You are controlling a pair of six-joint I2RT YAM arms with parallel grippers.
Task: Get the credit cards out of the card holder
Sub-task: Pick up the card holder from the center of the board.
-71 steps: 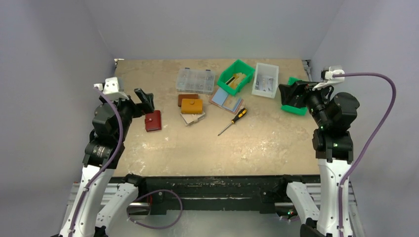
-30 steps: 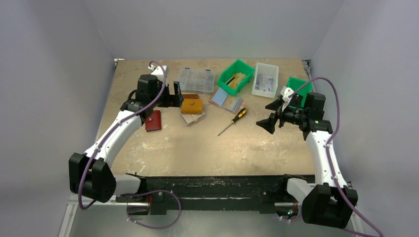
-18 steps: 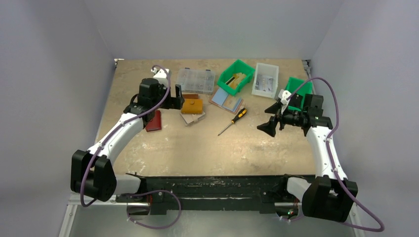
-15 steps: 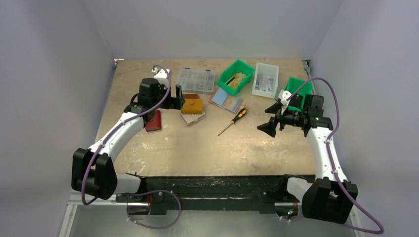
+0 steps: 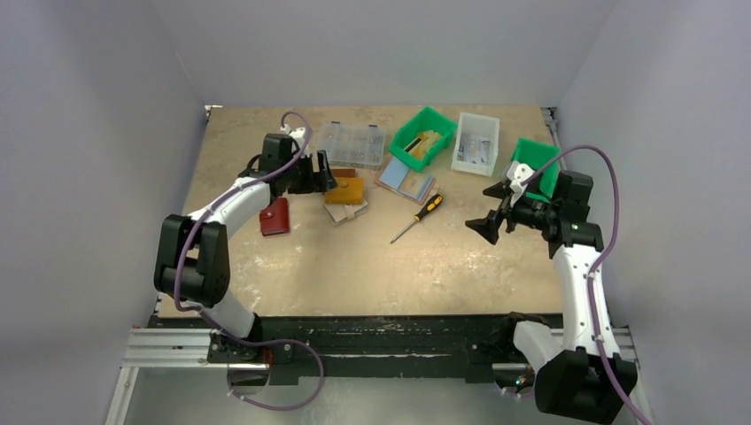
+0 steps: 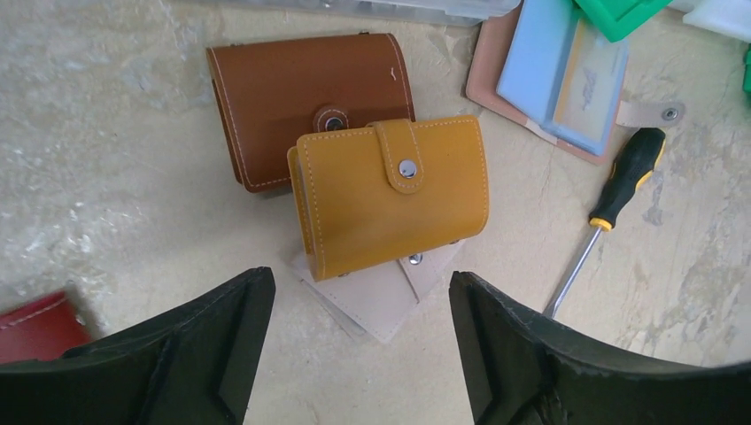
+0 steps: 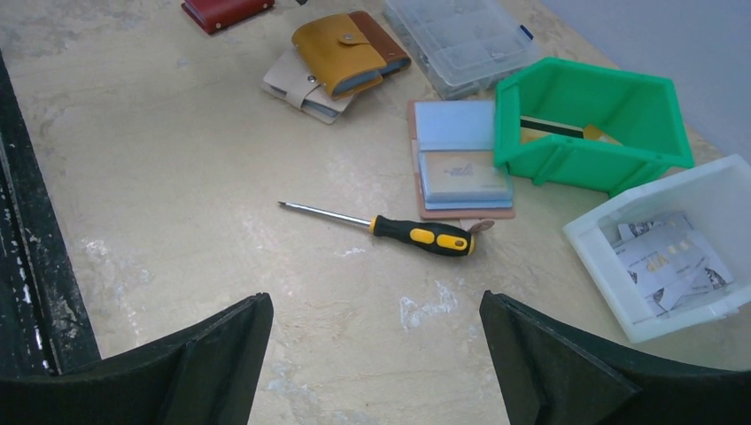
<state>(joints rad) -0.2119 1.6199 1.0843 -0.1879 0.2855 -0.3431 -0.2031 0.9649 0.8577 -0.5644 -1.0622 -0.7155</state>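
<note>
Across the beige tabletop [image 5: 372,257] our left gripper [image 6: 359,292] has swung over the snapped-shut mustard-yellow leather card holder [image 6: 390,195], ready for unsnapping; it and our right gripper [image 7: 376,310] gape empty.

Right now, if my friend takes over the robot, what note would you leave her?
Left gripper: open, empty, hovering just short of the card holder.
Right gripper: open, empty, above the table near the screwdriver.
Card holder: snapped shut, lying on a brown wallet and a beige wallet.
Credit cards: none out of the holder.
Done: nothing yet.
Left: unsnap the holder and pull the cards out.
</note>
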